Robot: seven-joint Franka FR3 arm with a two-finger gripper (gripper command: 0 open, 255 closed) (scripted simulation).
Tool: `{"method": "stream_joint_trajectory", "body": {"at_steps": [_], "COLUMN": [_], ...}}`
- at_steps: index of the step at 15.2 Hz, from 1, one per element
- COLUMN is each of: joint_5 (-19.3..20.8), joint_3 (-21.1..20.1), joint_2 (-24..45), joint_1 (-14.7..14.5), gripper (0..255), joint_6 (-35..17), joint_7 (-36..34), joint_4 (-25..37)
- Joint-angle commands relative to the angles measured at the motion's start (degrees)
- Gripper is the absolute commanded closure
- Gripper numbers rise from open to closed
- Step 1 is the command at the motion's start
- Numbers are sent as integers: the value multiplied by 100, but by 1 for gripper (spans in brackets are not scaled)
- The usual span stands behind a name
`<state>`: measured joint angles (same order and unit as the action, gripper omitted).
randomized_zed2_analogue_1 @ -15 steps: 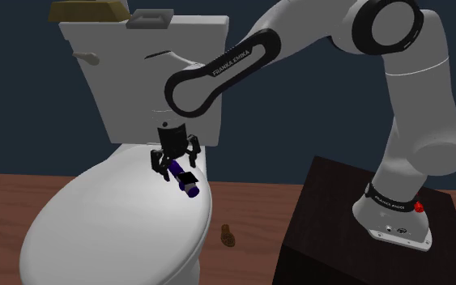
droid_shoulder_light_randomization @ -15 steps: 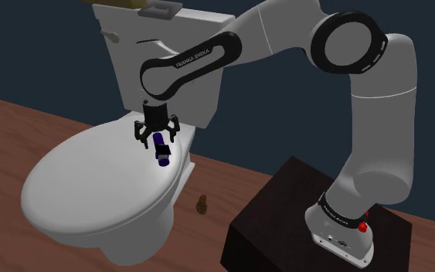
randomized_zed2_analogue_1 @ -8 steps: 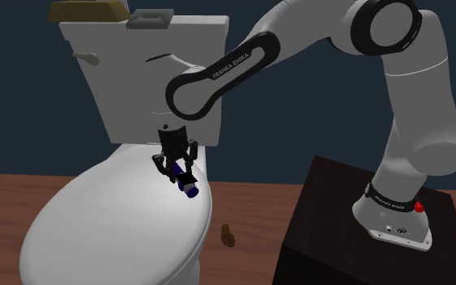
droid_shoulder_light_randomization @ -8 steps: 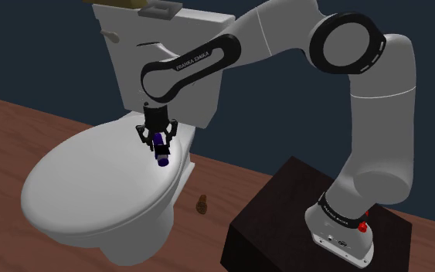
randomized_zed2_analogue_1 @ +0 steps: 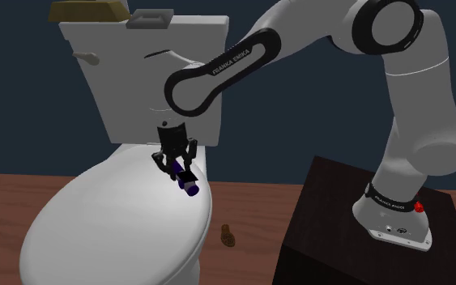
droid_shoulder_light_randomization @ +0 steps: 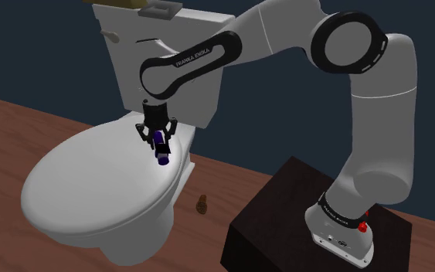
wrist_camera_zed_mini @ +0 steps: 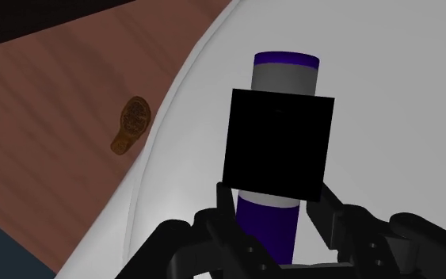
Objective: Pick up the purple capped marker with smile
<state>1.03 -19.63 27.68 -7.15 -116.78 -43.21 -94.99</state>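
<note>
Over the last second the gripper (droid_shoulder_light_randomization: 158, 137) has closed in: its fingers, spread wide before, now sit tight against the marker (droid_shoulder_light_randomization: 162, 157), and the hand has barely shifted otherwise. The marker lies on the white toilet lid (droid_shoulder_light_randomization: 92, 185), near the lid's back edge, just in front of the tank (droid_shoulder_light_randomization: 161, 54).

In the wrist view the two fingers flank the marker's (wrist_camera_zed_mini: 285, 79) purple end and appear to clamp it between them, so the jaws look clenched on the marker, which is not yet lifted off the lid (wrist_camera_zed_mini: 403, 95). A black square patch sits across its middle, with a pale band and a purple tip beyond.

The marker should be light and rigid, so little force is needed. Its round, smooth barrel may roll or slip, and the lid is curved and slick. The hold is near one end, so the far end may droop. A brown lump (wrist_camera_zed_mini: 131, 124) lies on the floor, well apart.
</note>
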Motion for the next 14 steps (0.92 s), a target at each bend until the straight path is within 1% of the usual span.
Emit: {"method": "stream_joint_trajectory", "body": {"at_steps": [1,12,14], "joint_5": [-21,-104,-105], "joint_3": [-14,-64,-64], "joint_2": [-73,-361,-365], "joint_1": [7,31,31], "gripper": [255,255,255], "joint_6": [120,839,849], "joint_7": [-3,-24,-24], "joint_4": [46,490,497]}}
